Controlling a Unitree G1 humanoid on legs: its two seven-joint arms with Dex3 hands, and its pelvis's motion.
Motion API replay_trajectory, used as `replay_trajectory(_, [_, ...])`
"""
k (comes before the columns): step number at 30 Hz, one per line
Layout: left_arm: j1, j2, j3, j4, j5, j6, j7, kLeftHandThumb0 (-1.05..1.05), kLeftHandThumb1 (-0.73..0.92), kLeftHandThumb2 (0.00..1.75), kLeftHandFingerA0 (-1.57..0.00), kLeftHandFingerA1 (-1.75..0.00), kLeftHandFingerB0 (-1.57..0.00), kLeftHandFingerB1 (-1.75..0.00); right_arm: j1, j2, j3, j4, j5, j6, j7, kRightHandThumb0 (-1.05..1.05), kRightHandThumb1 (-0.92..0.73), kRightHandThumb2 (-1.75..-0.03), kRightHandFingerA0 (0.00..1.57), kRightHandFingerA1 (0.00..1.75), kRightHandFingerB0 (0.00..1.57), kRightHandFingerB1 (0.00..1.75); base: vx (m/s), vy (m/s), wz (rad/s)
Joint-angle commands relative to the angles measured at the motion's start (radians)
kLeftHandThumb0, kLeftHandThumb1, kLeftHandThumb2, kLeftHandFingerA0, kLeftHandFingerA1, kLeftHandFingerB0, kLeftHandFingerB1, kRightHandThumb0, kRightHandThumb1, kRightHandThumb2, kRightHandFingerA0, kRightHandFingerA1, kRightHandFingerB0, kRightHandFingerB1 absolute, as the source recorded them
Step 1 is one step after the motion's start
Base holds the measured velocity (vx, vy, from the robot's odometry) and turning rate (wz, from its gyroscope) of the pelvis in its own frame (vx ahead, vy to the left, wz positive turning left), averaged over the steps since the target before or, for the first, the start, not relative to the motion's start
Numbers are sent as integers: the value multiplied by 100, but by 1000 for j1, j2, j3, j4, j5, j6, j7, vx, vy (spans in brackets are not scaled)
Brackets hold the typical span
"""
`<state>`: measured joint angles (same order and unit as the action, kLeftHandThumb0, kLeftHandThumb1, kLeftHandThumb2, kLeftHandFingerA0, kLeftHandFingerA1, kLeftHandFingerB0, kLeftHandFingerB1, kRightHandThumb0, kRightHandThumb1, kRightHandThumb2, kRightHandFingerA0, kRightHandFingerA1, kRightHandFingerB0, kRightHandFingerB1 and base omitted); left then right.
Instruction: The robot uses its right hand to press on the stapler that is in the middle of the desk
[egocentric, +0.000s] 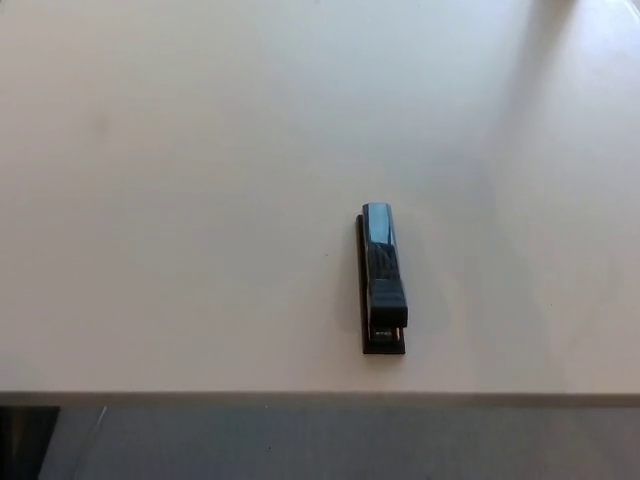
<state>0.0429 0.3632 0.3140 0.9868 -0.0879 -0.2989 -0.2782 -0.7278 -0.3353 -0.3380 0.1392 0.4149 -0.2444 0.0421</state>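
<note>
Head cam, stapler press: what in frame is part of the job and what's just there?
Job:
- stapler, black, lying lengthwise near the desk's front edge
- desk, the surface it rests on

Just there:
- floor, grey strip below the desk edge

Neither hand is in view.
</note>
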Motion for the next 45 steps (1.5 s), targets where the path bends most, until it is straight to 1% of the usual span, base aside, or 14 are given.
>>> replay_trajectory(1, [7,28,9,22,-14,-49,-10,-52,92,89,-6,-32,-1,-23,-100,296,366,-67,-202,150,-92,-6,-67,-84,130,108,84,110,0,0,0])
replay_trajectory(5, [4,28,8,32,-15,-51,-16,-50,92,91,-3,-32,-3,-25,-137,392,438,11,-257,216,-149,-13,-78,-70,124,113,75,116,0,0,0])
replay_trajectory(10, [9,27,3,37,-6,-57,-3,-57,89,105,-7,-38,-1,-27,-165,482,443,188,-246,192,-165,-8,-71,-92,123,124,77,119,0,0,0])
replay_trajectory(19, [12,22,14,36,-21,-73,-20,-51,92,92,-3,-33,-3,-26,-163,558,492,528,-330,71,-165,-15,-76,-76,121,115,70,121,-3,-1,1])
replay_trajectory(22, [9,20,10,27,-19,-61,-17,-57,89,107,-5,-37,0,-27,-165,588,499,666,-339,3,-150,-15,-73,-76,120,128,75,119,0,0,0])
replay_trajectory(26, [6,17,10,25,-20,-61,-12,-56,89,105,-5,-38,0,-27,-164,607,501,754,-358,-24,-180,-15,-74,-73,114,140,74,127,0,0,0])
replay_trajectory(27, [-1,20,9,33,-17,-58,-7,-53,92,91,-5,-33,-4,-26,-154,606,492,781,-356,-3,-195,-14,-77,-73,110,131,76,122,0,0,0])
replay_trajectory(28, [-1,22,8,31,-16,-57,-9,-59,88,107,-6,-37,0,-27,-154,601,489,797,-361,-7,-201,-14,-77,-73,111,128,76,123,0,0,0])
replay_trajectory(31, [10,28,11,12,-21,-50,-15,-56,88,104,-7,-37,0,-26,-156,596,435,872,-326,-42,-184,-18,-73,-80,103,141,76,122,0,0,0])
replay_trajectory(34, [6,30,10,21,-20,-54,-11,-51,92,91,-6,-35,-4,-26,-149,599,398,896,-307,-47,-161,-16,-69,-87,109,138,77,125,0,0,0])
replay_trajectory(35, [4,29,9,24,-19,-57,-11,-56,89,106,-6,-38,0,-26,-139,599,390,896,-306,-53,-157,-16,-69,-87,114,127,78,126,0,0,0])
replay_trajectory(39, [-3,26,5,37,-16,-66,-8,-57,89,105,-7,-36,0,-27,-111,599,377,918,-326,-63,-150,-13,-67,-83,118,124,78,126,0,0,0])
replay_trajectory(40, [-3,26,5,37,-18,-70,-13,-50,92,92,-3,-32,-3,-26,-100,598,381,923,-341,-61,-167,-18,-73,-77,115,125,78,123,0,0,0])
replay_trajectory(45, [8,28,6,29,-20,-61,-15,-55,89,104,-7,-36,0,-27,-32,595,363,937,-339,-91,-162,-16,-76,-73,117,128,75,121,0,0,0])
